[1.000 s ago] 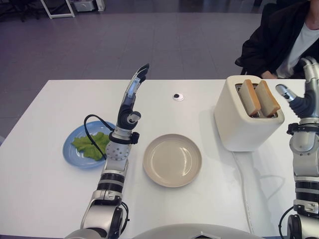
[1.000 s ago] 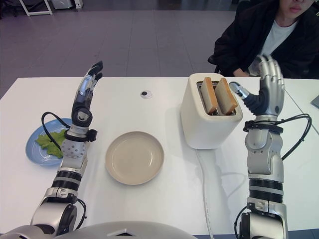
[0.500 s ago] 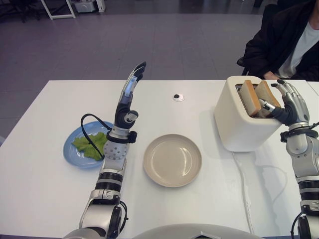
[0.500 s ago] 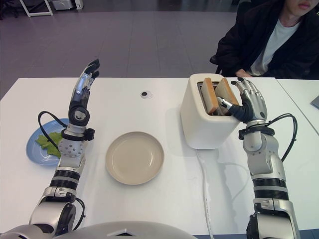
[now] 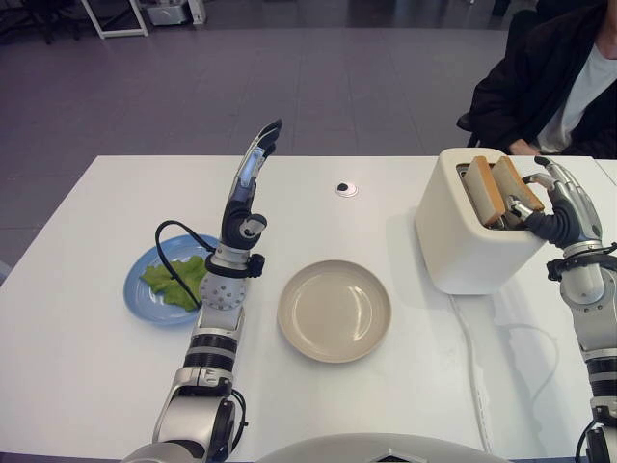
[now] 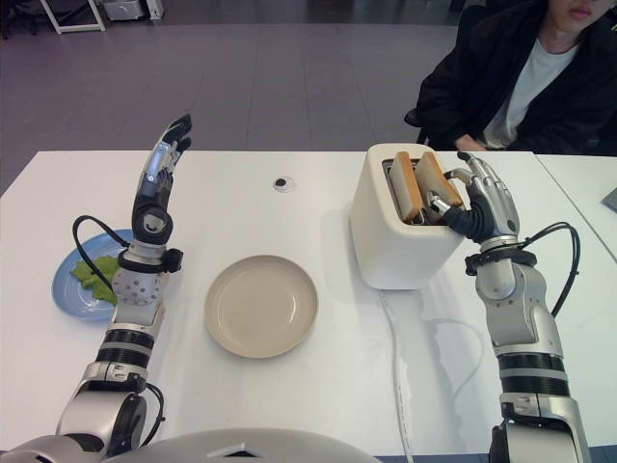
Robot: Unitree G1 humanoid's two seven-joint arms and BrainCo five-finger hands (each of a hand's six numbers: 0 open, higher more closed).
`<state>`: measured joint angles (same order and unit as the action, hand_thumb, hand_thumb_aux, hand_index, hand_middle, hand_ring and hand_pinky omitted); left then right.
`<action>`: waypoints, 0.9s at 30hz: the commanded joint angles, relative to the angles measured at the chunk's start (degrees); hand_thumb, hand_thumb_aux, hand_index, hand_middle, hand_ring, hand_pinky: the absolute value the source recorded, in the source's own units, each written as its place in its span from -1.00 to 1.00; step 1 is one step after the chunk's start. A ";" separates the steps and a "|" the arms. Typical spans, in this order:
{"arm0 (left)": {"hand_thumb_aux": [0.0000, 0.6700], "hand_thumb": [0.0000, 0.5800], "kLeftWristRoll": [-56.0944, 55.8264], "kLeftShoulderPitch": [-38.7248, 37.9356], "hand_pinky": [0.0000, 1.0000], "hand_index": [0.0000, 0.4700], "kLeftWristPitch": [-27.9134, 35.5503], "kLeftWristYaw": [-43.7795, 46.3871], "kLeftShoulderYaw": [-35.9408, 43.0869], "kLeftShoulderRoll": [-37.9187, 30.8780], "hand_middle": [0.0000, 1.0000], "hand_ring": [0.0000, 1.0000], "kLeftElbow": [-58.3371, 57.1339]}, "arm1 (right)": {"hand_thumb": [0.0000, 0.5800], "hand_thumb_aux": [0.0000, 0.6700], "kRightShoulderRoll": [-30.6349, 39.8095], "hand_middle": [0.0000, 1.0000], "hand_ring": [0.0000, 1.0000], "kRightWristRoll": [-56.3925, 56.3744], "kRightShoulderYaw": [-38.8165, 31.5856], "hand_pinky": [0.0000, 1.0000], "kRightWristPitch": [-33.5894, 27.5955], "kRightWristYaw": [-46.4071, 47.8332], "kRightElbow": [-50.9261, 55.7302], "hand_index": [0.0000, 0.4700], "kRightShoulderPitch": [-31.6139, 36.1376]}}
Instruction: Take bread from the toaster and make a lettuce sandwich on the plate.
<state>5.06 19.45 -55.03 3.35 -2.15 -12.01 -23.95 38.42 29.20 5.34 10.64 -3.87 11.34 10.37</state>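
In the left eye view we see the white toaster [image 5: 474, 231] standing toward the far right corner of the table [image 5: 87, 376], with two slices upright in its slots. Our right hand [image 5: 567, 206] is nearly fully open around the outer bread slice [image 5: 512, 182], thumb at its near end and fingers curved against its outer face. The inner bread slice [image 5: 483, 189] stands untouched beside it. The toaster's cord [image 5: 470, 352] runs toward the near edge. In the right eye view our left hand [image 6: 162, 166] is raised above the table's left half, fingers straight and together, holding nothing. Below its wrist, near the left edge, the lettuce leaf [image 6: 95, 275] lies on a blue plate [image 6: 64, 289]. The empty beige plate [image 6: 260, 307] sits at the table's middle.
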 commanded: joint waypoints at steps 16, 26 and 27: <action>-1.00 -1.00 0.09 0.35 -1.00 -1.00 -0.10 -0.15 -0.48 -0.28 -1.00 -1.00 -0.61 | 1.00 1.00 -1.59 -0.28 -0.28 -6.35 6.29 -0.28 1.87 -4.01 -5.20 1.00 0.48; -1.00 -1.00 0.05 0.91 -1.00 -1.00 -0.32 -0.70 -1.86 -1.20 -1.00 -1.00 -1.06 | 1.00 1.00 -3.34 1.00 1.00 -9.24 9.18 1.00 3.83 -6.34 -8.46 1.00 3.20; -1.00 -1.00 0.06 1.01 -1.00 -1.00 -0.39 -0.77 -2.00 -1.29 -1.00 -1.00 -1.26 | 1.00 1.00 -3.48 1.00 1.00 -9.52 9.40 1.00 3.98 -6.46 -8.69 1.00 3.35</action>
<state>5.09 19.54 -55.39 2.85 -3.45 -12.55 -24.53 35.79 20.74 14.02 14.33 -10.14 3.40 12.82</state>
